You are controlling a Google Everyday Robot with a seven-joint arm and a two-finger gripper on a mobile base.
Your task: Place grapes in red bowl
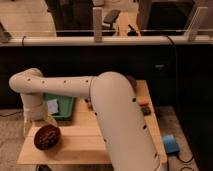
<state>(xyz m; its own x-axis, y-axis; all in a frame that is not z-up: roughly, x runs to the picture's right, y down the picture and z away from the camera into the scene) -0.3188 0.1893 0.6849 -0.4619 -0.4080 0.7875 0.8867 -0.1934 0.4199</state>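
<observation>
The red bowl (47, 138) sits at the front left corner of the wooden table (90, 142). The grapes (48, 135) lie inside it as a dark lumpy cluster filling most of the bowl. My arm reaches across the table from the right and bends down at the left. The gripper (44, 120) hangs at its end, just above the bowl's back rim and in front of the green tray.
A flat green tray (64, 108) with a white item (52, 106) lies behind the bowl. Small orange and dark objects (144, 106) sit near the table's right edge. A blue object (170, 143) lies on the floor at the right. A glass partition rail runs behind the table.
</observation>
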